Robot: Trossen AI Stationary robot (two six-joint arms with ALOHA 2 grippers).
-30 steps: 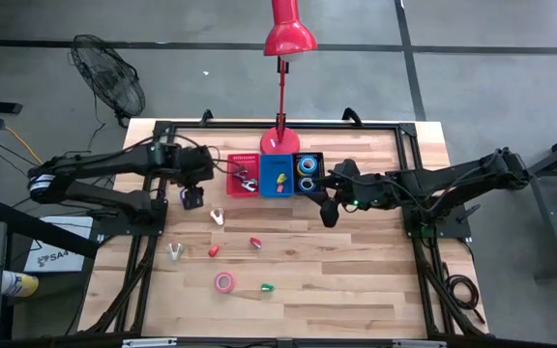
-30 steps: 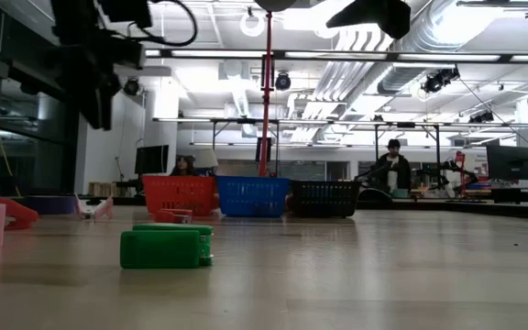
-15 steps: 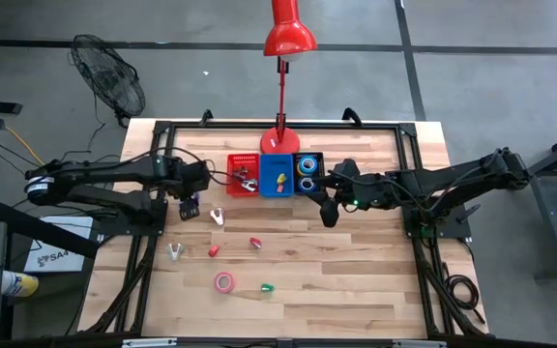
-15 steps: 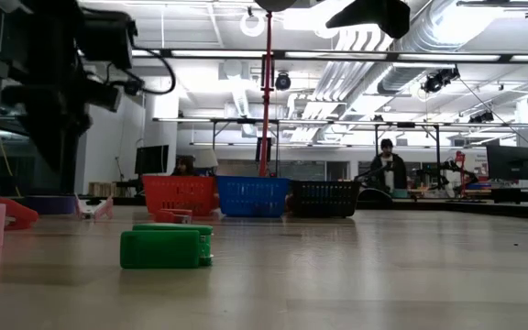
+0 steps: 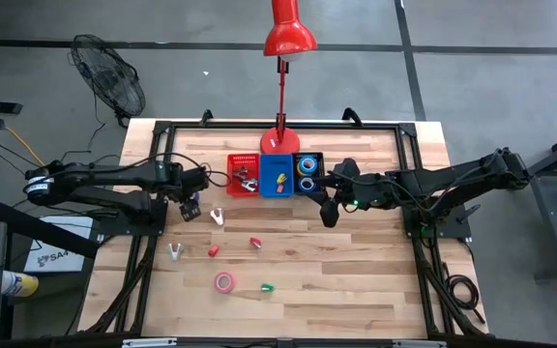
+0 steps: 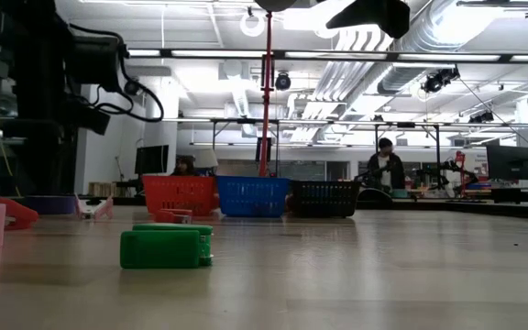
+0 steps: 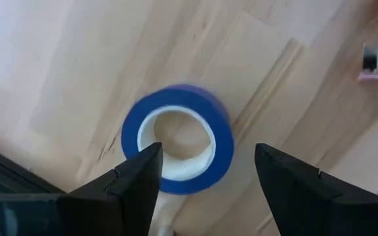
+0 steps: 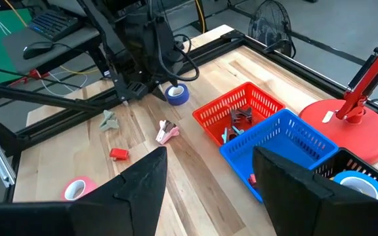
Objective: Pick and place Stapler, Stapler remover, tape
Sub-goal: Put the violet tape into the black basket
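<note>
Three bins sit in a row on the counter: red, blue and black, the black holding two blue tape rolls. One blue roll lies below the left gripper, fingers apart. One pink roll lies nearer the front; the right gripper hangs open beside the black bin.

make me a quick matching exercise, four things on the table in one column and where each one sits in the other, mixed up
Things
1. blue tape roll
2. pink tape roll
3. green block
4. lamp base

Places
A. behind the blue bin
B. on bare wood under the open left gripper
C. just beside the pink tape roll, on the side of the right arm
D. on the front part of the table, on the left arm's side of the green block

Pairs: 1-B, 2-D, 3-C, 4-A
</note>
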